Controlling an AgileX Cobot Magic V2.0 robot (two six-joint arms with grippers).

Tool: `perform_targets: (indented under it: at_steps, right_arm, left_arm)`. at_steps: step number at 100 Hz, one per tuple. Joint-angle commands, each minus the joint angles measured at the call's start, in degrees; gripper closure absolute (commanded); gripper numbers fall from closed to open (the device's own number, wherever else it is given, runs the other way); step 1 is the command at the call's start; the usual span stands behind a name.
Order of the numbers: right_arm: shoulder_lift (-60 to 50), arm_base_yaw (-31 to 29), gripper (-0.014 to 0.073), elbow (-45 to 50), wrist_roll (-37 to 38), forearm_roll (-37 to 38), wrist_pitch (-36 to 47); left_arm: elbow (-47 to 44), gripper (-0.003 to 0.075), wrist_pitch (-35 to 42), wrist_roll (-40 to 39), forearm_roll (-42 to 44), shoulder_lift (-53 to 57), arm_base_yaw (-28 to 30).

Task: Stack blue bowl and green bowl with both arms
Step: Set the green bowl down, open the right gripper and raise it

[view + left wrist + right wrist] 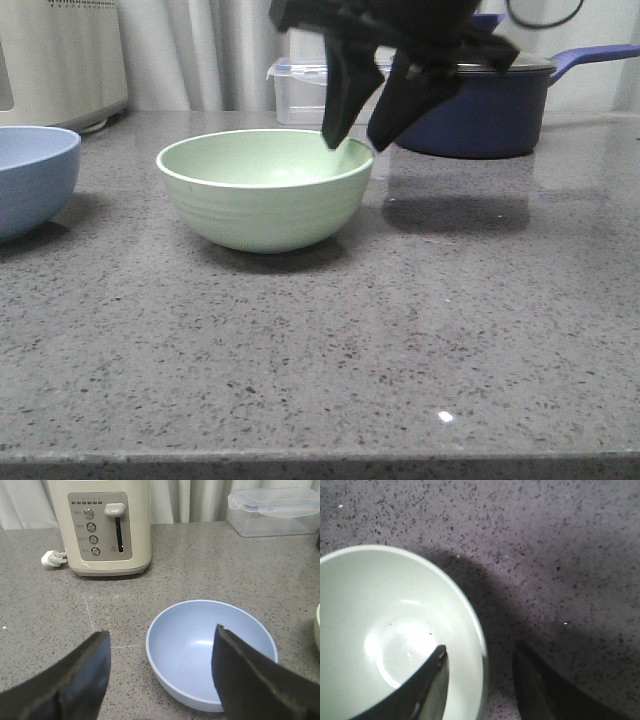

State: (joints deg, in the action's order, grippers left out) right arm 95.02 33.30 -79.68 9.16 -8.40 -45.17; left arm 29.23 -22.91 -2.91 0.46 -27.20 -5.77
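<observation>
Over the green bowl's right rim: right gripper (358, 138) hangs with its jaws spread, one finger inside the rim and one outside it, so the wall sits in the gap; nothing is clamped yet.
Rim relation: in the right wrist view the lighter rim of the green bowl (395, 630) runs between the two fingertips, apparently untouched by either.
Green bowl place: green bowl (265, 187) stands upright near the middle of the grey counter (400, 350), empty.
Blue bowl place: blue bowl (30, 175) stands upright at the counter's left edge of view, well apart from the green one, also empty.
Left gripper: left gripper (160, 672) is wide open, poised near the blue bowl (210, 647), holding nothing.
Nearer arm: right for green, left for blue.
Behind: toaster (107, 525), clear lidded box (272, 510), navy saucepan (490, 105).
</observation>
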Motion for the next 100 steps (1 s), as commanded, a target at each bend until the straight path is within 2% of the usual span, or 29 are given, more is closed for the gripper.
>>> perform_targets:
  at_steps: [1,28,52,64,100]
  right_arm:
    - [-5.14,0.0,0.0267,-0.99,-0.28,1.31,1.26]
    - [-13.06,0.0,0.0284,6.43,-0.28,1.5,2.09]
    - [-14.76,0.0,0.0557,11.11,-0.28,0.68,3.0]
    - [-14.23,1.08,0.064,12.63,-0.28,0.53,3.68]
    - [-10.52,2.06,0.066,14.29,-0.28,-0.99,5.26]
  left_arm:
    - [2.03,0.0283,4.35,-0.52,-0.46,-0.73,0.11]
    - [2.03,0.0283,4.35,-0.52,-0.46,-0.73,0.11]
    - [2.03,0.0283,4.35,-0.52,-0.46,-0.73,0.11]
    - [2.03,0.0283,4.35,-0.52,-0.46,-0.73,0.11]
    - [2.03,0.0283,4.35,-0.52,-0.46,-0.73,0.11]
